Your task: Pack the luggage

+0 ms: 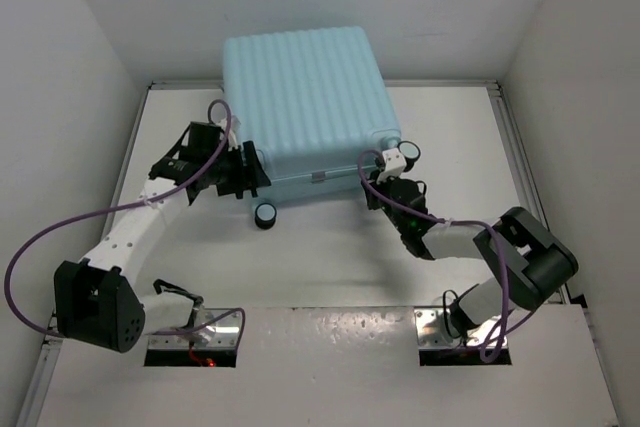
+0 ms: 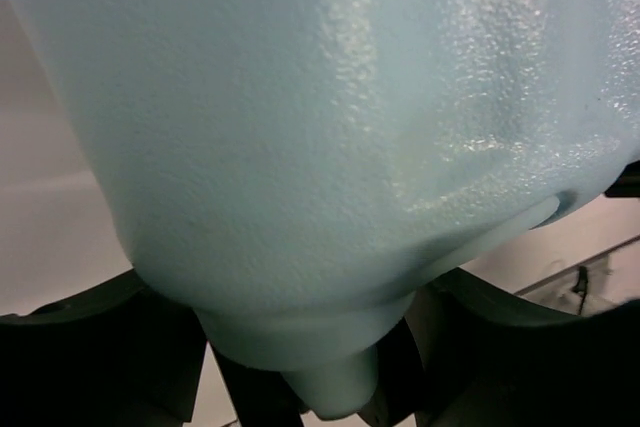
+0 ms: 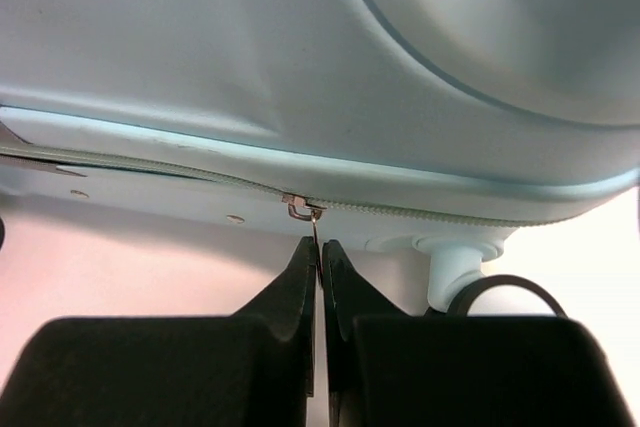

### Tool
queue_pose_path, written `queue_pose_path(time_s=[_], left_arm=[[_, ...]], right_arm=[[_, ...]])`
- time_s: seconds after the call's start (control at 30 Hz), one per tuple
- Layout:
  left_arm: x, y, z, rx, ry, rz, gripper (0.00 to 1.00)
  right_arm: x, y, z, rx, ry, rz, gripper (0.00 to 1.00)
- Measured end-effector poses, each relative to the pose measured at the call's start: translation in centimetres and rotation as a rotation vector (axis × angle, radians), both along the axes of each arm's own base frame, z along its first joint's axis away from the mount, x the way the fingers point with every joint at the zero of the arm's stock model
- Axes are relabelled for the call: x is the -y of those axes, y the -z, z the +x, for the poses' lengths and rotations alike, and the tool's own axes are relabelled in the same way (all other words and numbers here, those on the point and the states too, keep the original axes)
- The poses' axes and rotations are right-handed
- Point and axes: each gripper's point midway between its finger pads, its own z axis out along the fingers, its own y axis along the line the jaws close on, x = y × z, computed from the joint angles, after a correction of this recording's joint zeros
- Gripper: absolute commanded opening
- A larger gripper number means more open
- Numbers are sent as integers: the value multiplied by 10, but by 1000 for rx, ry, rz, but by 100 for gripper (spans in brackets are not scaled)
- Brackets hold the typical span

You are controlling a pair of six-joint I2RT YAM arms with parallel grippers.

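Observation:
The luggage (image 1: 300, 97) is a pale aqua ribbed hard-shell suitcase lying closed on the white table, its wheeled end toward the arms. My left gripper (image 1: 250, 175) is at its near left corner. In the left wrist view that rounded corner (image 2: 350, 97) fills the frame, and my left gripper (image 2: 320, 367) has its dark fingers (image 2: 100, 357) pressed on either side of it. My right gripper (image 1: 372, 187) is at the near right edge. In the right wrist view it (image 3: 320, 245) is shut on the small metal zipper pull (image 3: 314, 222), which hangs from the zip line of the luggage (image 3: 300, 47).
A black caster wheel (image 1: 265, 215) sticks out of the suitcase's near edge between the arms, and another (image 1: 408, 154) at the right corner, also seen as a wheel (image 3: 500, 292) beside my right fingers. White walls close in the table (image 1: 330, 267) on both sides and behind.

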Motion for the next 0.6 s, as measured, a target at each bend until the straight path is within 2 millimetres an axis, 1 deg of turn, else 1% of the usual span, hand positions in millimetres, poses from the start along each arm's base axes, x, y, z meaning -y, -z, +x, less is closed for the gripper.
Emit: queue_pose_path(time_s=[0.1,0.23,0.33,0.47,0.57,0.6], left_arm=[[8,-1,8,-13,-5,-64,0],[10,-2,13,-40,-19,-140,0],[9,-1,13,-70,-34,-178,0],[6,-2,15,-91,-49,-176,0],[2,-4,19,-73,-50,-150,0],[0,-3,20,-68,-60,-139,0]], right_arm=[[8,0,6,0,6,7,0],[12,-1,7,3,-12,8,0],[13,-2,3,14,-50,3,0],[18,-3,-2,29,-101,-15,0],[22,-2,-4,40,-124,-30,0],[31,-4,-2,49,-91,-23,0]])
